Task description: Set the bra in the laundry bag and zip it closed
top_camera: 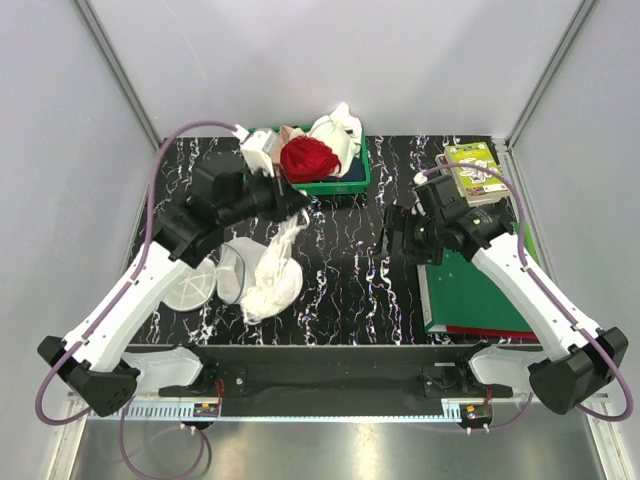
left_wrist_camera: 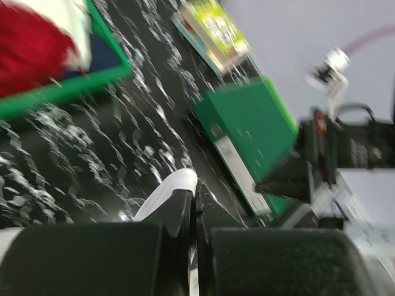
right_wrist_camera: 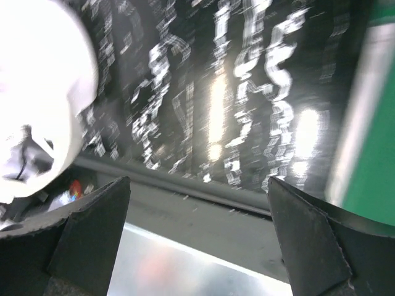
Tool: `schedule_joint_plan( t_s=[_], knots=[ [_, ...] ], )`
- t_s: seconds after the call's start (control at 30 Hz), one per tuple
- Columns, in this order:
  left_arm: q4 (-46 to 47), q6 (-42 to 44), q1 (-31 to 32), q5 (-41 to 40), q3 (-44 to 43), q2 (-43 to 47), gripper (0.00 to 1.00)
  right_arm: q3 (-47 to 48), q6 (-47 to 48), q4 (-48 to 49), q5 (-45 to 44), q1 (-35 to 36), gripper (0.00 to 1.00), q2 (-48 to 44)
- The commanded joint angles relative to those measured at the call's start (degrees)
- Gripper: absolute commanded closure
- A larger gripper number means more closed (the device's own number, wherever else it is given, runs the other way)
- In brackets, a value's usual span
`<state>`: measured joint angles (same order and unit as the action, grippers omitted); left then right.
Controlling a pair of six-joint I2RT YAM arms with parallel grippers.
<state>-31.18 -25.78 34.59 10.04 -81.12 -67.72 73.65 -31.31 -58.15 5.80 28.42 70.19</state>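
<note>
Black marbled table (top_camera: pixel 340 290); left claw (left_wrist_camera: pixel 195 196) pinching bra (top_camera: pixel 274 284), laundry bag (top_camera: pixel 232 275) half hidden; right claw (right_wrist_camera: pixel 197 183) spread, wrist views blurred.

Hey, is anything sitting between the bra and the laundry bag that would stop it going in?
Nothing visible does. The left claw is shut on the bra, which hangs with its lower end right beside the open laundry bag. The green bin sits farther back, out of that path.
</note>
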Motion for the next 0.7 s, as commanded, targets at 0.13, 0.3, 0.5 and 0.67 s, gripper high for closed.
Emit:
schedule_joint_plan(
  t_s=[0.13,0.3,0.5,0.67],
  knots=[
    [4.98,-10.43,3.64,13.86,8.52,3.21,1.0,-11.93,-1.55,17.18,26.18,-0.21,0.0,-0.41],
    [10.76,-13.33,4.08,15.61,13.26,3.65,1.0,-22.38,-9.19,26.57,29.0,0.49,0.0,-0.23],
    [14.21,-12.81,4.79,19.31,15.29,-1.44,1.0,-31.53,-15.96,35.63,26.81,1.28,0.0,-0.23],
    [15.36,-12.45,5.31,20.1,13.45,-4.52,1.0,-35.06,-18.95,39.68,21.63,1.37,0.06,0.47]
  ],
)
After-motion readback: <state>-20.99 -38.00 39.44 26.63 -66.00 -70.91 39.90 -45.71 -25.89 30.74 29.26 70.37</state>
